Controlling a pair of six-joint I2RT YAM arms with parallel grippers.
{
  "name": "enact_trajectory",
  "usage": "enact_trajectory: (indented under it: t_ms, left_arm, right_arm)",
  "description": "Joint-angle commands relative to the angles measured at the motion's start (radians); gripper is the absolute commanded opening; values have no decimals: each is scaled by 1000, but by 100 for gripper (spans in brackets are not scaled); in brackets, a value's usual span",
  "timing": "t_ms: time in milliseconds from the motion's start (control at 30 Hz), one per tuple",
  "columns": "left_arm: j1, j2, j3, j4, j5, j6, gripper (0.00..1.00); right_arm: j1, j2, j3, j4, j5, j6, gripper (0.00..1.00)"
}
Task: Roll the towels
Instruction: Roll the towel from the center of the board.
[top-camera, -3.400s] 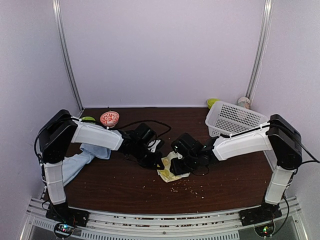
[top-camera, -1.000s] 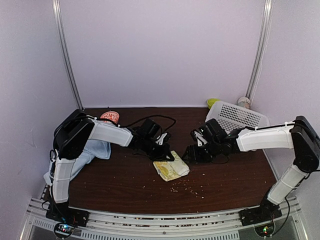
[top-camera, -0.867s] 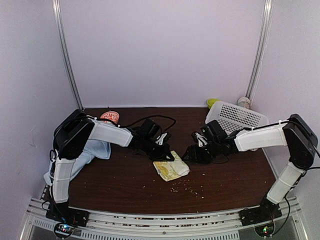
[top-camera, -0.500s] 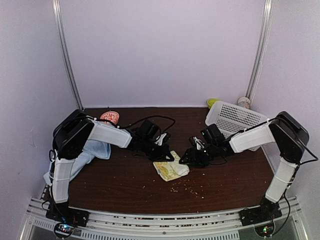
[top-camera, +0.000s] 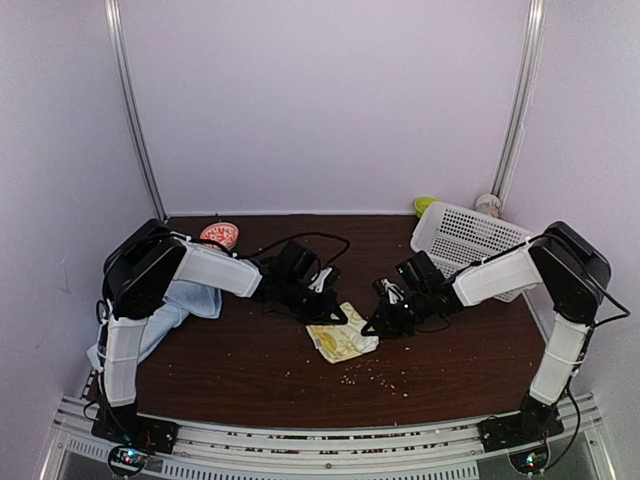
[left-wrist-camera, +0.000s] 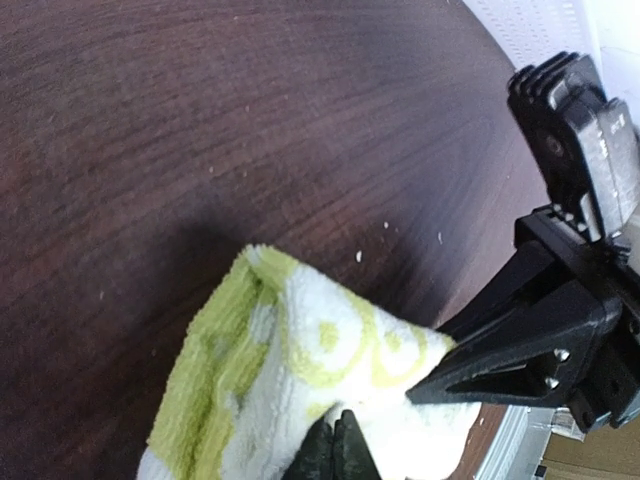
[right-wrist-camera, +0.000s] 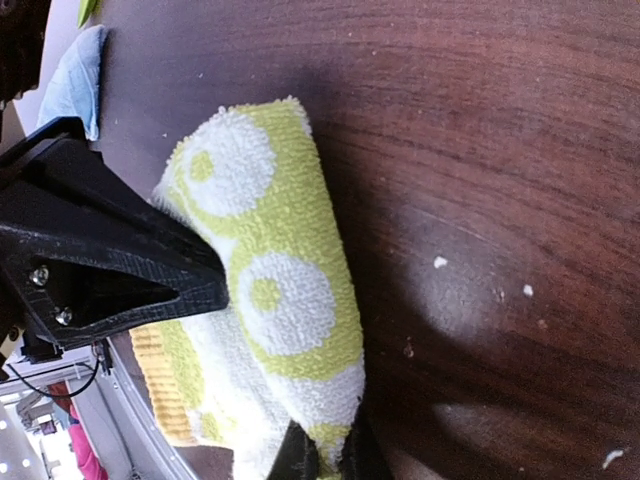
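Green towel (top-camera: 343, 342) lies folded into a small bundle around mid-worktop (top-camera: 250, 370), a bit nearer the near edge than the far one, yellow edge on the near side. Both arms reach in low and meet at it. L pincer (top-camera: 328, 316) is at the bundle's far-left corner, R pincer (top-camera: 376, 326) at its far-right corner, the two close together w/ the cloth's far edge btwn them. L pincer is fully closed: in the left wrist view its tips (left-wrist-camera: 335, 452) are together and sunk in the pile of the towel (left-wrist-camera: 290, 390), and the right wrist view shows it as a black wedge w/ its point on the cloth (right-wrist-camera: 215, 290). Can't tell whether any fabric is nipped btwn its tips. R pincer is pinched down to almost nothing, and in its own wrist view the tips (right-wrist-camera: 322, 458) have the towel's end corner (right-wrist-camera: 265, 290) caught btwn them. From the left wrist view its point (left-wrist-camera: 430, 385) touches the cloth's right side. Towel pattern is cream circles on lime, terry pile. Blue towel (top-camera: 180, 303) is well apart at the left edge, rumpled under the L arm and trailing toward the near-left corner. Part of it also shows in the right wrist view (right-wrist-camera: 75, 80). White basket (top-camera: 468, 238) sits tilted at the far-right corner, a red-patterned bowl (top-camera: 219, 237) near the far-left corner. Pale crumbs (top-camera: 375, 376) are scattered on the worktop just toward the near edge from the green towel.
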Motion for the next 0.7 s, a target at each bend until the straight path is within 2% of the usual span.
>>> enact_trajectory:
  t_ms: [0,200,667]
  left_arm:
    - [8,-65,-58,-77,-54,8,0]
    - [2,-148,-112,-78,-85,8,4]
    - [-10,-108,-111,-49,-84,-9,1]
  right_arm:
    - [14,-71,48,-247,198,-105,0]
    - [89,-105,155,-489,491,-225,0]
    - [279,-50,297,-615,856,-194,0]
